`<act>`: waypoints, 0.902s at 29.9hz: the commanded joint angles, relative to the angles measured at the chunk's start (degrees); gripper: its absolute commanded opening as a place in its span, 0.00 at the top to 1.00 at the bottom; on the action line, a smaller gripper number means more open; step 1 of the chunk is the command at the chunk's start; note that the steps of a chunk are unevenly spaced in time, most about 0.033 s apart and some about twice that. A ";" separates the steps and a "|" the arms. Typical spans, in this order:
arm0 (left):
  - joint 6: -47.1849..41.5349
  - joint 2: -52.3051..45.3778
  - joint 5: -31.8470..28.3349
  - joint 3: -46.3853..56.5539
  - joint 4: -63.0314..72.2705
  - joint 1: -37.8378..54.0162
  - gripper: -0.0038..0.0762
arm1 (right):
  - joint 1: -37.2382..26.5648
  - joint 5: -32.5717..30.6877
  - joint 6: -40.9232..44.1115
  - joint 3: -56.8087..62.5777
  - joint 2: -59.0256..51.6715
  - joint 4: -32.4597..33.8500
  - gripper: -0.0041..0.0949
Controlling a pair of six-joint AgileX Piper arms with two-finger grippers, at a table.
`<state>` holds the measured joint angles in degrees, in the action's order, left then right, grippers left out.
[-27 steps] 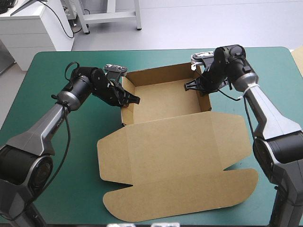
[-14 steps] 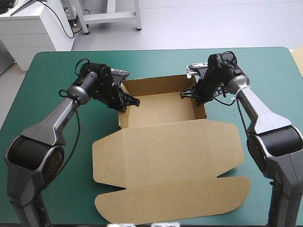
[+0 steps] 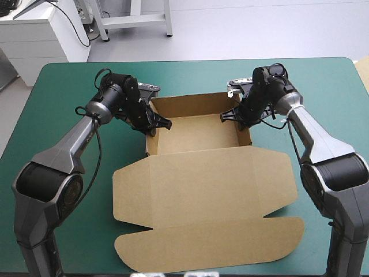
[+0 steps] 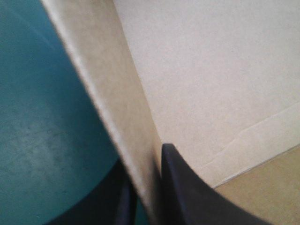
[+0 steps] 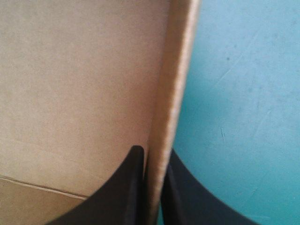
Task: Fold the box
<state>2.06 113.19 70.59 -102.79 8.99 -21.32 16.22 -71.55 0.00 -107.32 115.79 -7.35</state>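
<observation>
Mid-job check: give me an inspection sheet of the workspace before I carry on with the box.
Surface: teal-green table cover, lying flat.
Job's things: brown box, an open tray with its walls raised; the lid lies flat toward the near edge.
Clutter: nothing seen.
Grippers: left gripper shut on the box's left wall; right gripper shut on its right wall; each has one finger inside and one outside.
Cables: nothing seen loose on the cover.
Surroundings: pale board edge past the table's right side.

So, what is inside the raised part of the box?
Only bare brown board shows inside the box. The left pincer and right pincer each grip a side wall, one finger inside. Floor beside those fingers is bare.
</observation>
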 commanded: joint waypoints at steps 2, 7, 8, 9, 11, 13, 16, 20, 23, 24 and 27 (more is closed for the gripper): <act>3.44 -2.62 3.23 -3.44 5.61 -1.09 0.61 | 0.29 0.20 -2.15 -1.51 -3.42 -3.75 0.49; 1.81 -2.72 3.37 -6.36 4.56 -1.09 0.32 | 0.29 0.20 -1.89 -1.51 -3.55 -3.75 0.12; 1.81 -2.84 3.37 -6.70 4.15 -1.09 0.31 | 0.29 0.20 -1.89 -1.51 -3.55 -3.63 0.11; 1.81 -3.00 3.37 -6.79 3.51 -1.09 0.31 | 0.29 0.20 -1.54 -1.51 -3.69 -3.19 0.11; 1.81 -3.38 3.37 -6.79 2.02 -1.09 0.31 | 0.29 0.20 -1.43 -1.63 -4.08 -2.94 0.12; 1.81 -3.94 3.37 -6.79 0.38 -1.09 0.31 | 0.29 0.20 -1.43 -1.88 -4.84 -2.55 0.12; 1.81 -5.01 3.37 -7.03 -1.31 -1.09 0.31 | 0.05 0.20 -1.58 -2.12 -6.28 -2.44 0.12; 2.18 -6.53 3.37 -7.84 -4.07 -0.97 0.31 | -0.77 0.20 -0.87 -2.12 -8.72 -0.27 0.12; 2.18 -8.62 3.37 -9.12 -4.33 -0.97 0.31 | -1.58 0.20 -0.87 -2.12 -10.79 -0.80 0.12; 2.35 -9.18 3.37 -9.71 -4.33 -0.97 0.31 | -1.60 0.20 -1.02 -2.12 -11.62 -0.66 0.12; 3.11 -11.40 3.37 -12.39 -4.33 -0.97 0.31 | -1.73 0.20 -2.14 -2.12 -13.89 -0.93 0.12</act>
<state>4.71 107.24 71.37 -111.50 4.22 -22.12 15.02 -70.95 -0.85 -107.59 107.28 -7.99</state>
